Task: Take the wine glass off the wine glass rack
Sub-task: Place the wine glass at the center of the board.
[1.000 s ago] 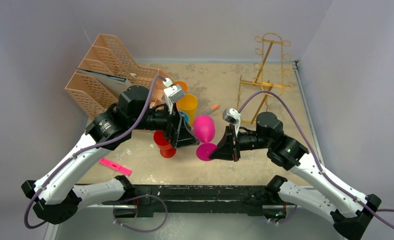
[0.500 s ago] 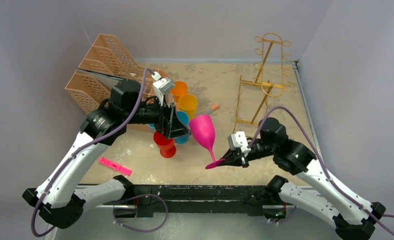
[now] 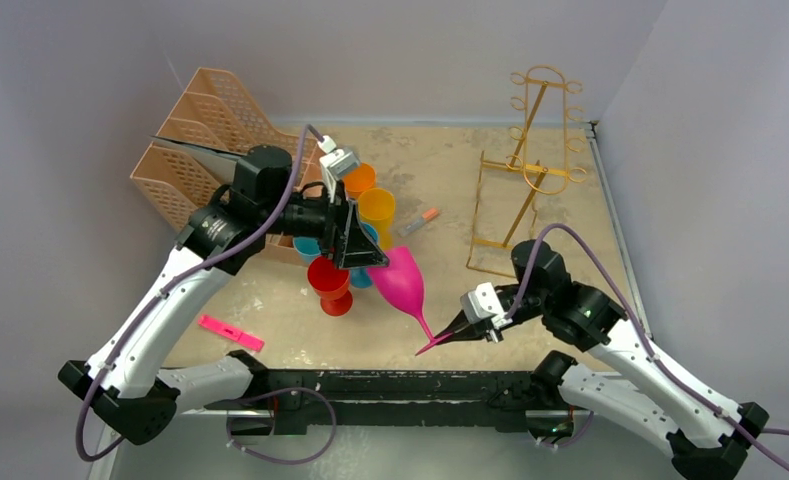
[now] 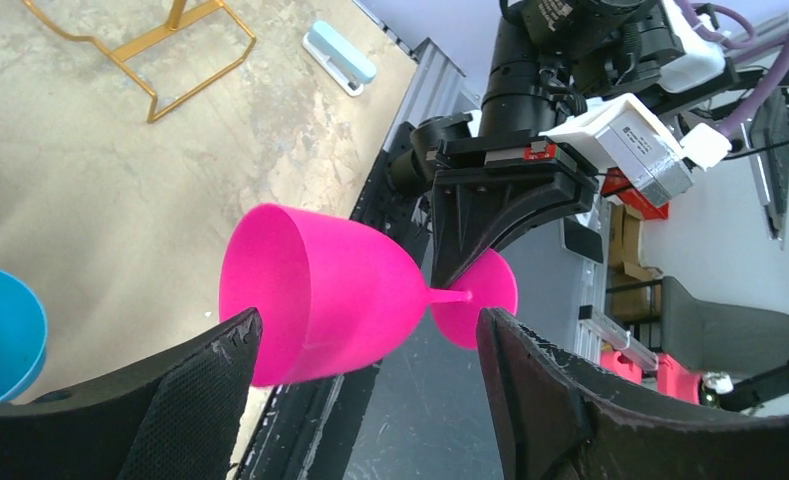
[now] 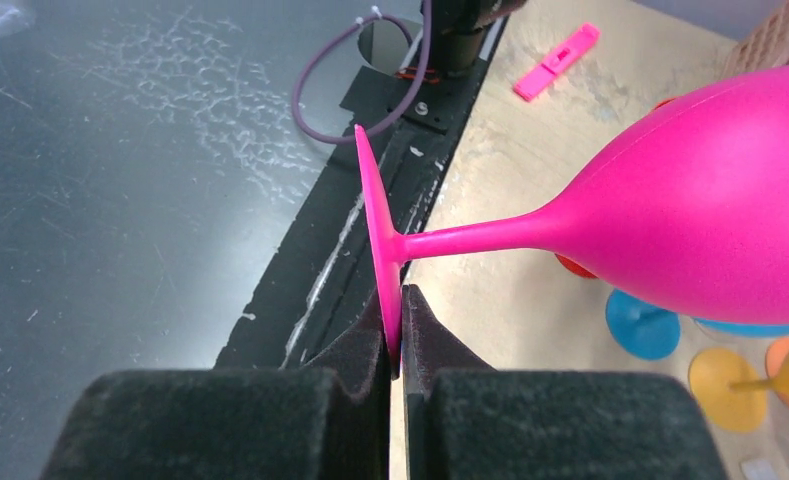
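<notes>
Near the front edge of the desk, the right gripper is closed on the wine glass, pinching the thin rim of its round foot. The right wrist view shows both padded fingers pressed flat against the foot from either side, with the stem running away from them. The pink glass hangs above the desk, tilted well off upright, its foot low and toward the front and its bowl higher and toward the left arm.

The left gripper is spread wide at the bowl end. In the left wrist view its two fingers stand on either side of the bowl. One lies just beside the bowl's rim, and whether it touches cannot be told. The other is apart from the glass, level with the foot.

The wine glass rack stands at the far right of the desk, well apart from the glass, its gold post upright over the rectangular wire base.

A red cup, a yellow cup and an orange cup are grouped beside the left gripper. A peach lattice organiser sits at the far left. A pink clip lies near the front left, and an orange marker lies between the cups and the rack.
</notes>
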